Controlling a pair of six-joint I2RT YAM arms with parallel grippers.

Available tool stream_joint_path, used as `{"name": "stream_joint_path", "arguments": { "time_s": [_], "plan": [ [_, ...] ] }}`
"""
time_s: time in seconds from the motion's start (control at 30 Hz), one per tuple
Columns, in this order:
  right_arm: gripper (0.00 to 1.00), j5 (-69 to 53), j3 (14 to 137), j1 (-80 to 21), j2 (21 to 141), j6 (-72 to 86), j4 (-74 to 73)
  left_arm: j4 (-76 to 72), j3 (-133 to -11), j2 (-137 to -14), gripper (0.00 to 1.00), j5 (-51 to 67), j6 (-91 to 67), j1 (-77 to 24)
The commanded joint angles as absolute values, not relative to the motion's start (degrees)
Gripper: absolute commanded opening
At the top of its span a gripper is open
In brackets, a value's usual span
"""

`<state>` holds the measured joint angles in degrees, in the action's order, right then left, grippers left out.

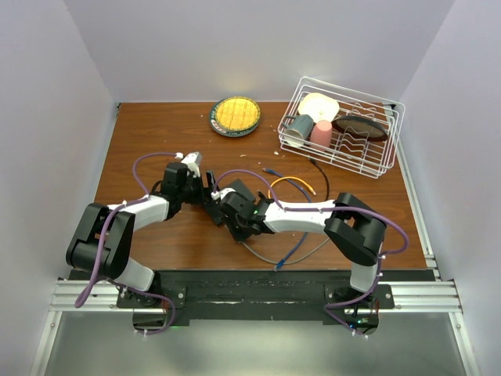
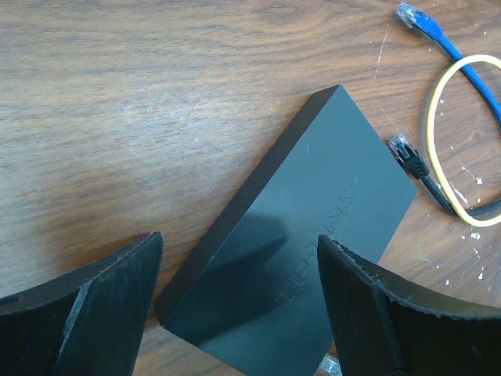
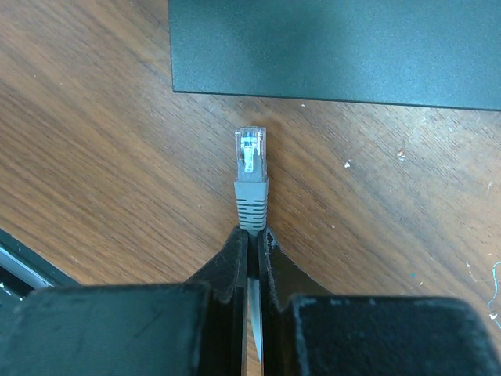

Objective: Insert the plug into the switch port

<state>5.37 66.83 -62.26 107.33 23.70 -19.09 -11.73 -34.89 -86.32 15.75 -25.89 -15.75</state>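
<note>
The switch is a flat black box (image 2: 305,227) lying at an angle on the wooden table, top face up; its ports are hidden in every view. My left gripper (image 2: 239,301) hangs open just above the box's near end, one finger (image 2: 102,305) on each side, touching nothing. My right gripper (image 3: 252,235) is shut on the grey cable right behind the boot of the grey plug (image 3: 250,168). The plug's clear tip points at the box's long edge (image 3: 337,47), a short gap away. From above, both grippers (image 1: 215,200) meet at the table's middle.
Loose on the table beside the box lie a black plug (image 2: 403,149), a yellow cable loop (image 2: 438,141) and a blue cable (image 2: 438,35). A round yellow-centred plate (image 1: 235,116) and a white wire dish rack (image 1: 391,137) holding cups and plates stand at the back.
</note>
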Motion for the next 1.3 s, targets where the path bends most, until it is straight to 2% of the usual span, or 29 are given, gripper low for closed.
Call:
{"name": "stream_joint_path", "arguments": {
  "time_s": [0.0, 0.43, 0.6, 0.73, 1.27],
  "plan": [
    [0.00, 7.2, 64.2, -62.5, 113.1, 24.6, -28.8, -13.5, -34.5, -84.9, 0.85, 17.1, -25.0, -15.4],
    [0.00, 9.1, 65.8, -62.6, 113.8, 25.0, -26.3, -14.3, -33.5, -85.3, 0.84, 17.8, -25.1, -15.4],
    [0.00, 9.3, 67.7, -62.6, 114.6, 25.0, -25.8, -14.2, -33.1, -84.7, 0.74, 19.2, -24.9, -15.4],
    [0.00, 9.8, 69.1, -62.5, 115.8, 25.0, -26.5, -14.1, -33.0, -84.6, 0.71, 19.4, -24.8, -15.4],
    [0.00, 12.3, 71.2, -61.9, 115.4, 26.1, -28.4, -13.8, -32.2, -84.3, 0.70, 20.7, -24.3, -15.4]
  ]
}}
